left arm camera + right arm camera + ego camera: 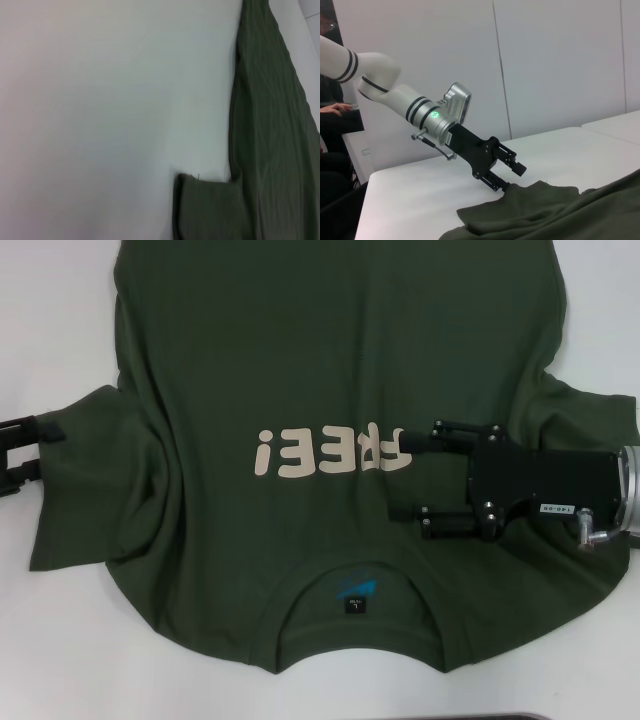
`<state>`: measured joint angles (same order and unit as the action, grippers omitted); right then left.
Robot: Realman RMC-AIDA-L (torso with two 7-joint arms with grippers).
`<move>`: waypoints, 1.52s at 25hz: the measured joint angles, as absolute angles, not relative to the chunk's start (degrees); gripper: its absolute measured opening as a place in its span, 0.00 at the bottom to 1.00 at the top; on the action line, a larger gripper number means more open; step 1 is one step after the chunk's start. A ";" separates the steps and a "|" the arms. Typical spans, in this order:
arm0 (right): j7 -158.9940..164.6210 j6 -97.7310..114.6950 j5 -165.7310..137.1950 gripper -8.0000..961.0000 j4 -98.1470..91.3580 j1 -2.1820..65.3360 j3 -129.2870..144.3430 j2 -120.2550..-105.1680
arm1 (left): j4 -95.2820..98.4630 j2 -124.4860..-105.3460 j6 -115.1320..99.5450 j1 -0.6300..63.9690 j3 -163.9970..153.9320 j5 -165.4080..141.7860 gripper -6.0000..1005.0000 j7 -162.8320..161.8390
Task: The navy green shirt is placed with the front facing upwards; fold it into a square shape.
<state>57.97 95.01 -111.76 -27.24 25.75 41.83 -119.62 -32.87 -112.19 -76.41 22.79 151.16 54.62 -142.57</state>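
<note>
right gripper (405,475) sits mid-right of the head frame, lying low over the chest of the navy green shirt (300,370), fingers spread wide with one tip by the end of the cream lettering (330,452) and the other lower down; nothing pinched between them, and contact with the cloth can't be confirmed from above. left gripper (45,450) is at the far left edge of the head frame, right at the end of the shirt's sleeve (85,480). right wrist view shows it from across the white table (40,320), lower finger down at the sleeve edge, upper finger lifted off, so jaws apart and not yet clamped on fabric as far as i can see.

shirt lies spread flat across the middle of the head frame, front up, collar with teal label (355,590) at bottom centre, hem running out the top edge. both sleeves are out to the sides, some wrinkles near the left sleeve and right shoulder. left wrist view only gives a strip of green cloth along its right side with a sleeve corner at bottom.

progress: looks like the very start. no fold visible anywhere; sleeves, sides and the lengthwise fold all left to do. likely first step is folding a sleeve or side inward.
</note>
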 joint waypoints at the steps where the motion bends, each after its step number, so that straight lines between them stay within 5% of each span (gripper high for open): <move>1: 57.94 95.02 -111.76 0.86 -27.25 25.75 41.83 -119.62 | -32.87 -112.28 -76.38 22.86 151.14 54.62 0.58 -142.52; 17: 58.07 95.36 -111.84 0.86 -27.24 25.83 41.78 -119.55 | -33.27 -112.91 -75.94 23.83 148.61 52.90 0.54 -143.03; 28: 58.27 95.61 -111.70 0.86 -27.25 25.97 41.41 -119.53 | -33.66 -112.93 -76.76 24.33 148.71 52.24 0.30 -143.49; 33: 58.27 95.64 -111.70 0.86 -27.25 25.96 41.39 -119.53 | -34.42 -112.18 -79.83 24.00 150.14 52.24 0.07 -143.21; 38: 58.27 95.43 -111.70 0.86 -27.24 25.87 41.39 -119.53 | -38.02 -111.74 -84.91 23.39 153.59 52.24 0.01 -143.05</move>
<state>58.27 95.43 -111.70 -27.24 25.87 41.39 -119.53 -38.02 -111.74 -84.91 23.39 153.59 52.24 -143.05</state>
